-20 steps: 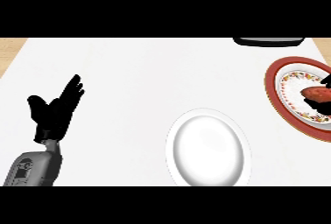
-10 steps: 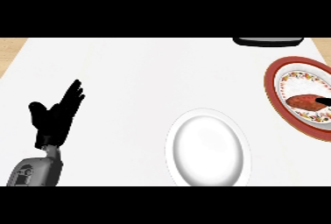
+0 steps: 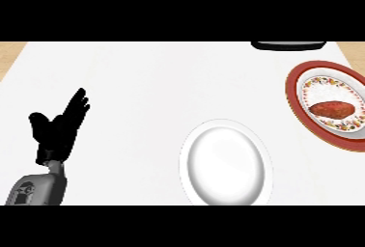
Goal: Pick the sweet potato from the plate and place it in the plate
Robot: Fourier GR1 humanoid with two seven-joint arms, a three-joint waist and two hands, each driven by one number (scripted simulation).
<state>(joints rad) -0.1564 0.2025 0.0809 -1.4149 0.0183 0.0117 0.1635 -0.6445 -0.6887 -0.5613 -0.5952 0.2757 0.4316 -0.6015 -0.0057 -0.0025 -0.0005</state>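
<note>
Sweet potato (image 3: 332, 109) is lying in the middle of the red-rimmed patterned plate (image 3: 298, 99), way over at the right side of the head view, with nothing touching it. That plate runs off the right edge, so part of its rim is cut off. It's well apart from the left hand's fingers (image 3: 75, 107), far off to their right and at about the same height in the view.

Only one hand shows: the left hand (image 3: 55, 131) at the lower left, fingers straight and pointing up and a bit right, thumb sticking out to the left, holding nothing. Its grey forearm (image 3: 37, 189) comes in from the bottom edge and gets cropped there. The right hand doesn't show up at all, so no telling what it's doing.

Plain white plate (image 3: 225, 163) lies to the right of the fingers and slightly lower, nearer to them than the patterned plate is, and its lower rim is clipped by the bottom edge. It has nothing in it.

Up at the top edge, far right of the fingers, there's a dark object (image 3: 288, 45) that's mostly cut off, can't really make out what it is.

Everything is on a white countertop (image 3: 157, 82), with strips of light wood (image 3: 10, 54) visible past its upper corners.
</note>
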